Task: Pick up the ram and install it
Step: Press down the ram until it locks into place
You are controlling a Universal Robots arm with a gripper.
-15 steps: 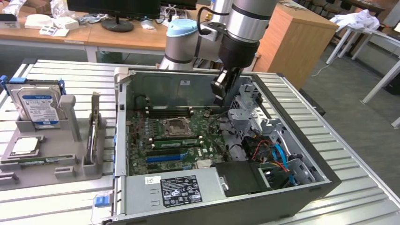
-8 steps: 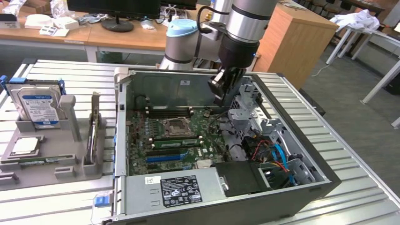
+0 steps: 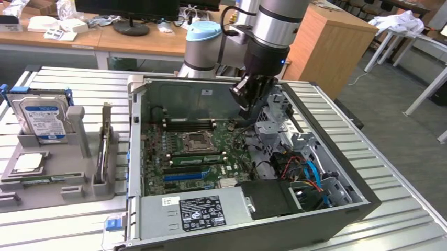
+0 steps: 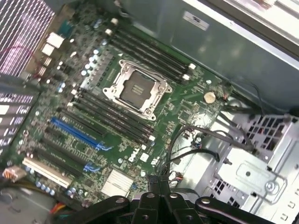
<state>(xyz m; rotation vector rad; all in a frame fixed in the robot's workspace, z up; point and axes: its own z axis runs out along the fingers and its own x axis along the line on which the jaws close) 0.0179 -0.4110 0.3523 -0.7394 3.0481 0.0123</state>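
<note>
Over the open case [image 3: 209, 86]: the pincer [image 3: 246, 107] hangs, fingers together; we see no stick in them.
Ram place: we judge the ram [image 3: 29, 181] lies in the grey holder [image 3: 77, 172] on the counter [image 3: 84, 78], well apart, toward the exterior view's left.
Long axis: across that view.
Between: case wall [image 3: 134, 136].

- A ribbed metal worktable [image 3: 391, 172] of pale slats spans the foreground.
- Behind it stands a long wooden desk [image 3: 133, 42], carrying a dark monitor base [image 3: 131, 27] and white clutter.
- A light wooden cabinet [image 3: 328, 44] stands at the exterior view's right of the desk.
- Grey carpet floor [image 3: 391, 94] stretches to the exterior view's right.
- White table legs [image 3: 419, 94] stand there, with crumpled white cloth [image 3: 399, 22] on a tabletop.
- Even, soft indoor light fills the room.
</note>
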